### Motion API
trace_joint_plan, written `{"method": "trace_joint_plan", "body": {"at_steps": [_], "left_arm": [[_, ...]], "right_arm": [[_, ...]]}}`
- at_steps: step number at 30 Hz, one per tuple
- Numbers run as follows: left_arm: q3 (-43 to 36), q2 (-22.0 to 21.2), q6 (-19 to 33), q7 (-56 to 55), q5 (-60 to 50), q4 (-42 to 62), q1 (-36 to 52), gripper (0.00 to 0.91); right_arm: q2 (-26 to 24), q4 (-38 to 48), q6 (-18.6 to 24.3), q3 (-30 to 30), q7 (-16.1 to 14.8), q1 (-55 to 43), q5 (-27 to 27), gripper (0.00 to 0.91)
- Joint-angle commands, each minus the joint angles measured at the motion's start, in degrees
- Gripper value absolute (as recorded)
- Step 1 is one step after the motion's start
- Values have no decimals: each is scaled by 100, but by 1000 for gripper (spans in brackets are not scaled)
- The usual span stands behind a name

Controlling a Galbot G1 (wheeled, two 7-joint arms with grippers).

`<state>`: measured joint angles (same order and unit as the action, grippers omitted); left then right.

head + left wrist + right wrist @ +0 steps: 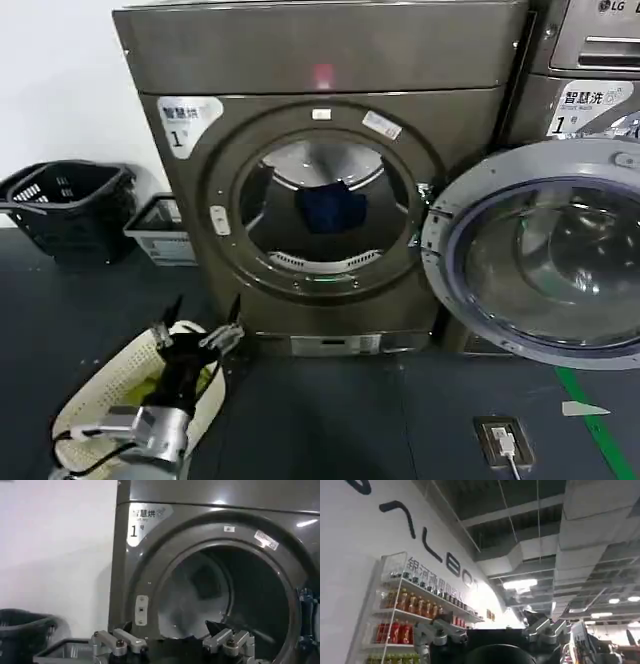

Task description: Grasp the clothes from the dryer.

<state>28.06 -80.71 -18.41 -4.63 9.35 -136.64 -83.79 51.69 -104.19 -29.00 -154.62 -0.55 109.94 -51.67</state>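
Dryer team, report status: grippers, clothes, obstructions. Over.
Left gripper open, low over a white basket, short of the dryer. Navy clothes inside drum. Door swung open; path clear.

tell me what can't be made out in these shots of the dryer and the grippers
- Small dark navy-blue fabric piece: in the head view the shadowed drum of the large bronze-grey metal dryer hides its shape and what it rests on.
- Left gripper: open over the white mesh basket; the head view's bottom edge crops the arm.
- Right gripper: open; right wrist view cuts off the fingertips.
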Motion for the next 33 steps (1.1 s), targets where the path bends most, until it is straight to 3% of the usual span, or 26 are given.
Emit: {"method": "trace_joint_plan", "body": {"at_steps": [1,33], "left_arm": [[-25,-1,2,15,-22,23,-1,907],[-23,3,111,87,-114,201,110,907]], "right_arm": [[36,-72,3,33,1,-36,-10,907],[-15,-34,216,13,-78,-27,-103,907]]}}
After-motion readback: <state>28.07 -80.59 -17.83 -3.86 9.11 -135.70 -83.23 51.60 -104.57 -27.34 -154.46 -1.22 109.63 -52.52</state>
